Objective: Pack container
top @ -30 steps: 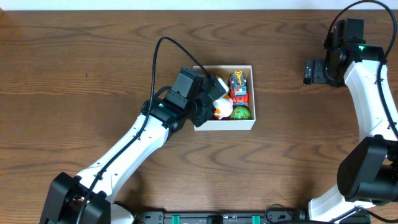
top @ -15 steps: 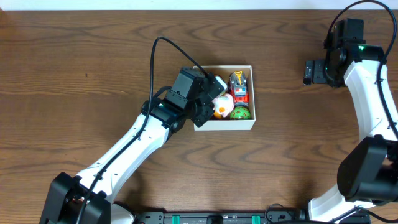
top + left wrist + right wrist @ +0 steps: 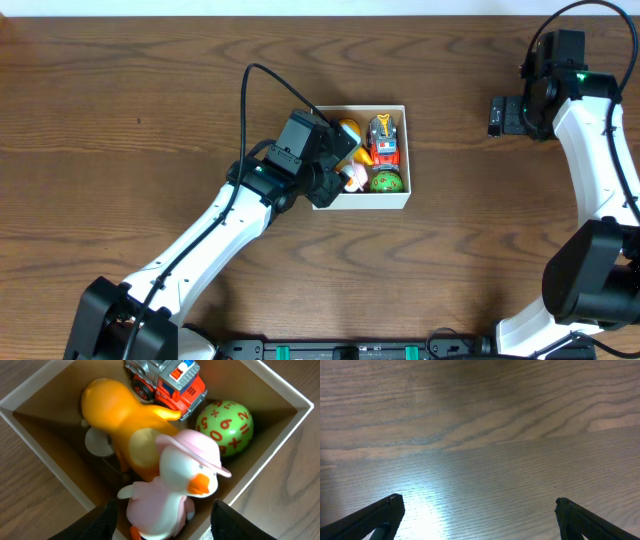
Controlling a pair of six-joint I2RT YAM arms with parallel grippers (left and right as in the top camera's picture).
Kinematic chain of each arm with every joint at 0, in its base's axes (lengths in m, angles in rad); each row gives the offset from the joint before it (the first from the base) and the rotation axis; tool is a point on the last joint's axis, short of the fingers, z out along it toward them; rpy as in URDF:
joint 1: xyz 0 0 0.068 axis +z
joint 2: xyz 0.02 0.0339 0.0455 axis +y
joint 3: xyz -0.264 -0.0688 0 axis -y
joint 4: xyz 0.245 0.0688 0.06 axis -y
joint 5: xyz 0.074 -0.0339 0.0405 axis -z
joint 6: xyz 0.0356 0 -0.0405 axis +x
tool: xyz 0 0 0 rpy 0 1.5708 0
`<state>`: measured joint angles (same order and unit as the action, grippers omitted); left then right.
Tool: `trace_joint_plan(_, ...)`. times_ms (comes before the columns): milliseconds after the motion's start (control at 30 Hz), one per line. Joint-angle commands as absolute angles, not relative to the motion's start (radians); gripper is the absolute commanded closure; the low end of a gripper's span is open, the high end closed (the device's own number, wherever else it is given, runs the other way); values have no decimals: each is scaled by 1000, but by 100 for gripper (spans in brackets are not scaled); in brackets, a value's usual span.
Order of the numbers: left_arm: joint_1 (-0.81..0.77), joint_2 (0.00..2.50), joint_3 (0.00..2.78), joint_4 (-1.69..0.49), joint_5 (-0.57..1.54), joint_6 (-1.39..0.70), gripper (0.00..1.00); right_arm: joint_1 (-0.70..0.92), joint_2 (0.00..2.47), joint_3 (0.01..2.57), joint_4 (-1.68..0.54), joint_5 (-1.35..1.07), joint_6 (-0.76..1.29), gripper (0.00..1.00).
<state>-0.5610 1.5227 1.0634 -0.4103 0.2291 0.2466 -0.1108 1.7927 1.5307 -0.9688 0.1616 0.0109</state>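
I see wood table point(image 3: 120, 90) | container point(image 3: 372, 199) mid-table, under my left gripper point(image 3: 165, 510), fingers part-spread, gripping nothing, straddling duck point(image 3: 172, 472) | right gripper point(image 3: 479, 501) far right, wide open, empty | also inside: orange toy point(image 3: 110, 407), fire truck point(image 3: 172, 380), green number ball point(image 3: 225, 420)

The left arm point(image 3: 215, 235) and the right arm point(image 3: 592, 150) are made of smooth white tubes with round black joints. A thin black cable point(image 3: 244, 100) loops over each one. A tiny green light point(image 3: 579, 76) glows on the right arm. The left gripper point(image 3: 164, 517) and the right gripper point(image 3: 480, 512) have dull black fingers.
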Motion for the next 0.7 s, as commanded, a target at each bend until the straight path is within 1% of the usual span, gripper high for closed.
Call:
trace_joint_plan(0,-558,1522,1068,-390,227,224,39,-118,1778,1530,-969,168,3,1)
trace_joint_plan(133,-558,1520,1068,-329,227,162,39,-118,1778,1530,-969,168,3,1)
trace_joint_plan(200,-558,1520,1068,-293,227,129,41,-118,1778,1530,-969,168,3,1)
trace_joint_plan(233,-558,1520,1068,-278,226,120,46,-118,1778,1530,-969,168,3,1)
trace_joint_plan(300,-558,1521,1068,-252,223,117,68,-118,1778,1530,-969,168,3,1)
trace_joint_plan(333,-558,1521,1068,-241,222,117,76,-118,1778,1530,-969,168,3,1)
trace_joint_plan(367,-558,1523,1068,-233,220,117,92,-118,1778,1530,-969,168,3,1)
trace_joint_plan(400,-558,1523,1068,-232,217,117,94,-118,1778,1530,-969,168,3,1)
trace_joint_plan(533,-558,1538,1068,-232,165,118,94,-118,1778,1530,-969,168,2,1)
trace_joint_plan(667,-558,1567,1068,-223,164,118,94,-118,1778,1530,-969,168,3,1)
